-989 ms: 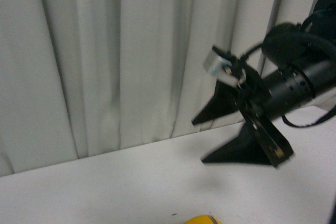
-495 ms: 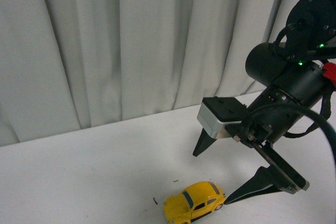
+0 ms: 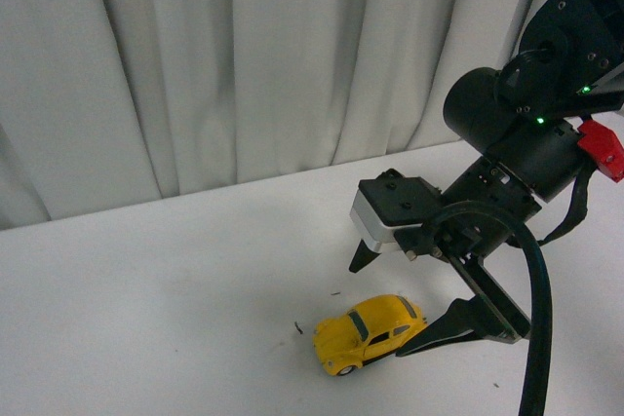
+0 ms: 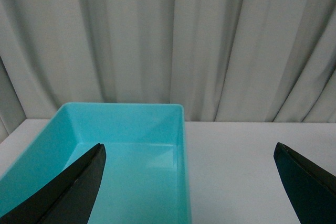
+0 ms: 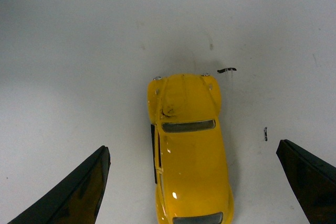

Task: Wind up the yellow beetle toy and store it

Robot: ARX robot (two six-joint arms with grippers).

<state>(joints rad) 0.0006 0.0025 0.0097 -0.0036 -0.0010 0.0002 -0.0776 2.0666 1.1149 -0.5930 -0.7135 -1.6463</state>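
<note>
The yellow beetle toy (image 3: 367,333) stands on its wheels on the white table, low in the front view. My right gripper (image 3: 378,307) hangs open just above its rear end, one finger on each side. In the right wrist view the yellow beetle toy (image 5: 188,145) lies between the wide-apart fingers of the right gripper (image 5: 191,153), its hood pointing away from the wrist, and neither finger touches it. My left gripper (image 4: 190,153) is open and holds nothing; it looks over the corner of a turquoise bin (image 4: 157,111).
A grey curtain (image 3: 244,56) closes off the far edge of the table. The turquoise bin is empty where it shows. Small dark specks (image 5: 227,70) lie on the table next to the toy's front. The right arm (image 3: 546,104) fills the right side of the front view.
The front view has tilted down, so more of the table shows. My right gripper has come down and closer over the toy, its fingers now straddling the toy's rear.
</note>
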